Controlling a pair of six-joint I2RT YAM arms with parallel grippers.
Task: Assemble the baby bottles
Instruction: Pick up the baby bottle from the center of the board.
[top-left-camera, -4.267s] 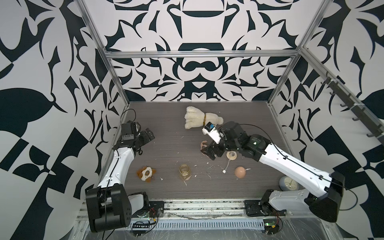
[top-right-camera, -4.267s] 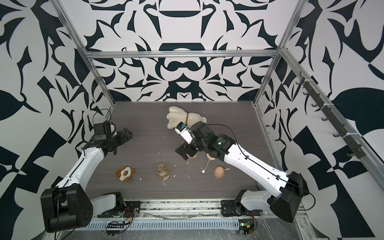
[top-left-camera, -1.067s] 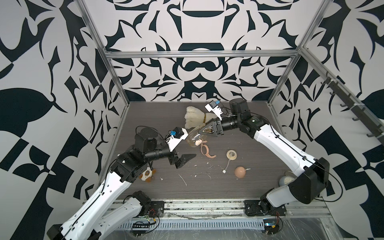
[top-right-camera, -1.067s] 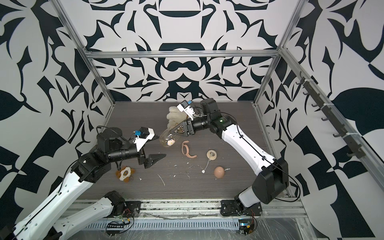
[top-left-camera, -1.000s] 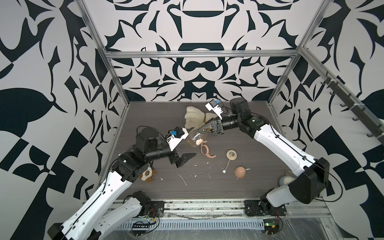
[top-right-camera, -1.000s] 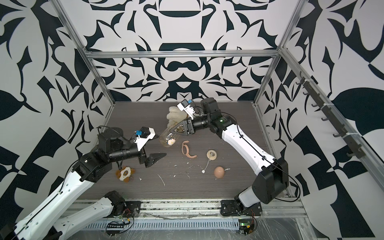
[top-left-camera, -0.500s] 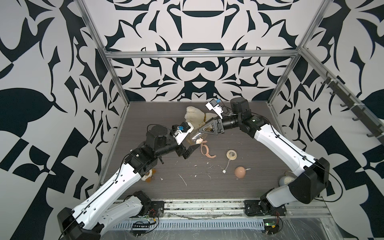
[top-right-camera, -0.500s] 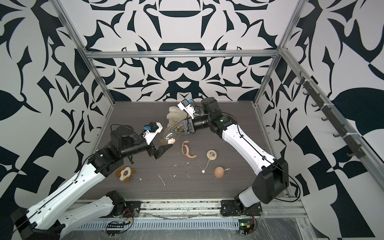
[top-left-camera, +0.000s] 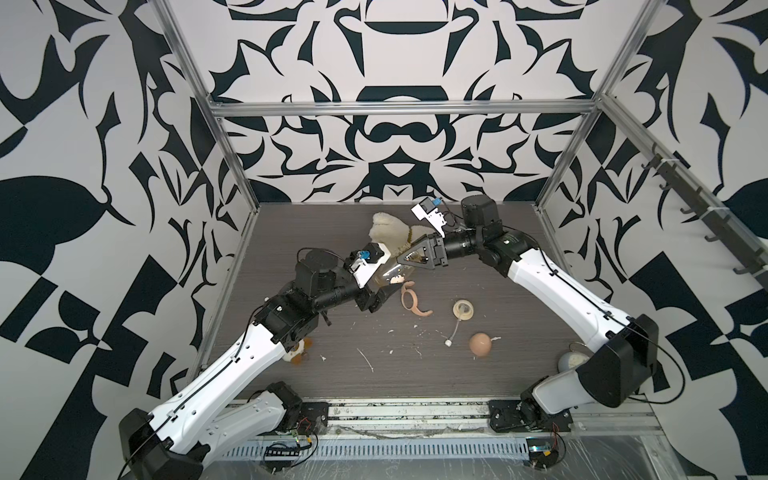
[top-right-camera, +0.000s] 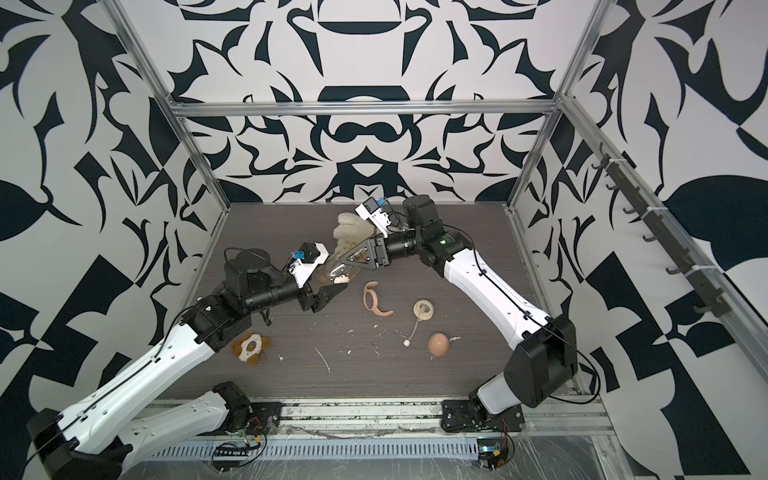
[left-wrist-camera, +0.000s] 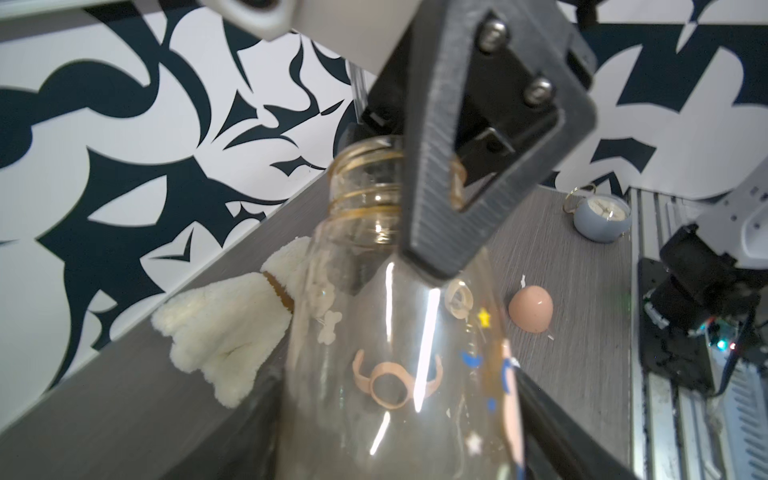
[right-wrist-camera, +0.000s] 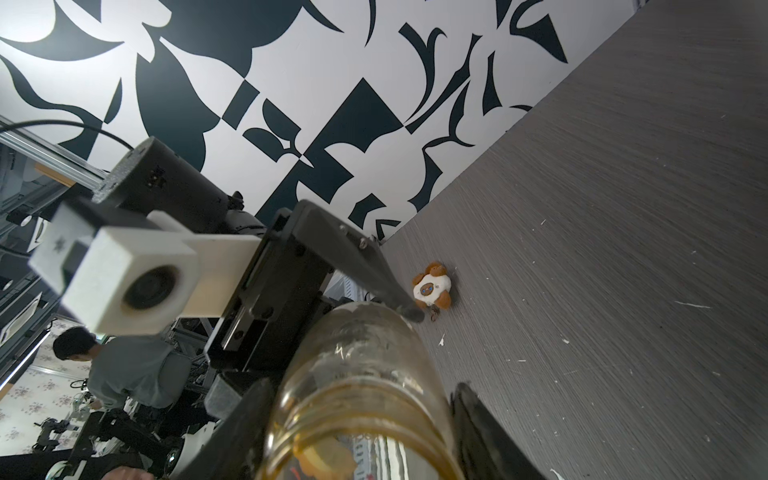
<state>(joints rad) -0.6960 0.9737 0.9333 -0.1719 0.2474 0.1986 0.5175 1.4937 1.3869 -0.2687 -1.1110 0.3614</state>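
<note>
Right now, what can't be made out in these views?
Small orange-white plush toy: mostly under the left arm in a top view.
Plush dog: partly behind the right pincer in both top views.
Bottle mouth: cut off by the right wrist view's edge.
Blue-grey round thing: half hidden by the right arm in a top view; identity unclear.

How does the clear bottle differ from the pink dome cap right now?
The bottle is clear, amber-tinted; the dome cap is opaque peach-pink. The bottle hangs tilted off the table, gripped by the left pincer and right pincer; the dome cap stands free on the table. Neither has another part fitted.
</note>
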